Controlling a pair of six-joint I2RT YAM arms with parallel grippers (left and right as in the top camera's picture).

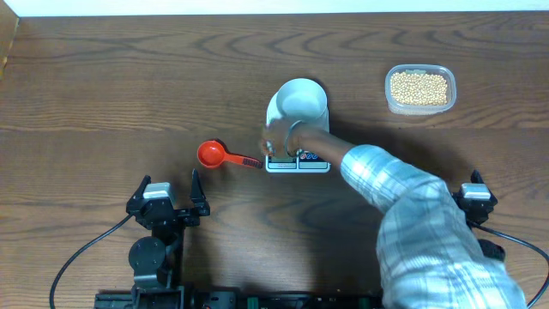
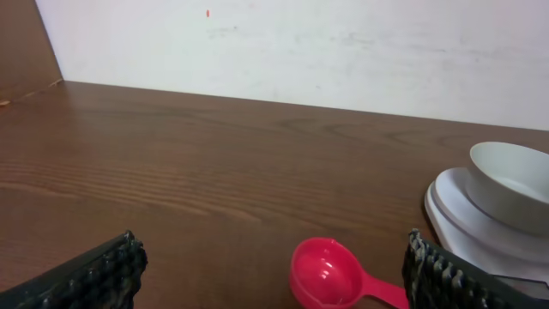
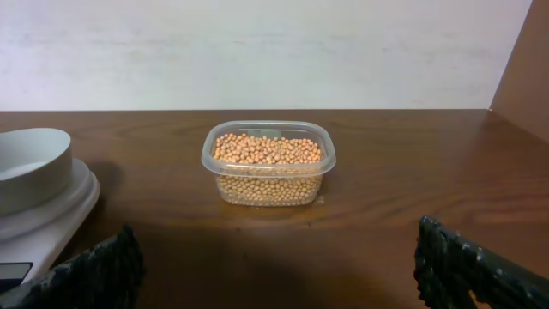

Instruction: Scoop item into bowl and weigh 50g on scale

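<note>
Your tally: bowl (image 1: 300,101) empty on scale (image 2: 455,210); beans (image 1: 419,87) unscooped; left end effector (image 2: 270,270) and right end effector (image 3: 279,270) wide, holding nothing.

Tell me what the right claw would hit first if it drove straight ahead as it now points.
Most likely the back wall, passing over the tub of beans, which sits almost centred ahead of the open right claw, with only bare table before it. The bowl lies off to the left.
</note>
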